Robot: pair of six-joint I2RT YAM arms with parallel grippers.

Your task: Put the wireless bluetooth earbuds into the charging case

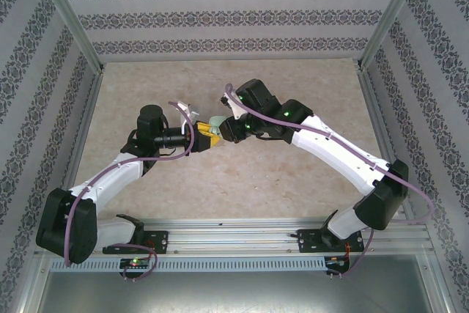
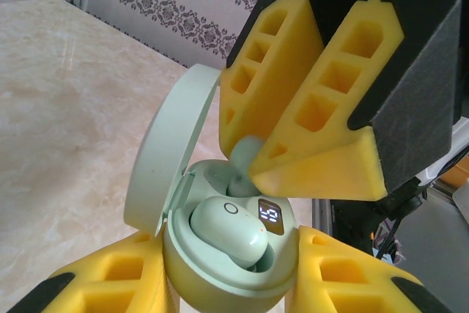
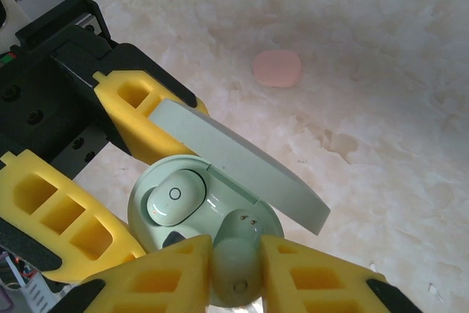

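- Above the surface (image 3: 381, 144), the left claw (image 2: 229, 292) is clenched on the green case (image 2: 182, 258), which is held off it with the lid (image 2: 163, 163) swung open.
- One green bud (image 2: 231, 229) sits in a socket of the case.
- The right claw (image 3: 236, 273) grasps a second green bud (image 3: 236, 251) at the other socket, beside the seated one.
- A pink oval (image 3: 277, 69) lies on the surface, well apart.

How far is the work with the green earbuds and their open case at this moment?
Done: one green earbud sits in the open case, which the left pincer grips. In hand: the right pincer holds the second green earbud at the empty socket, not yet released. Remaining: seat it and let go; a pink item lies on the table.
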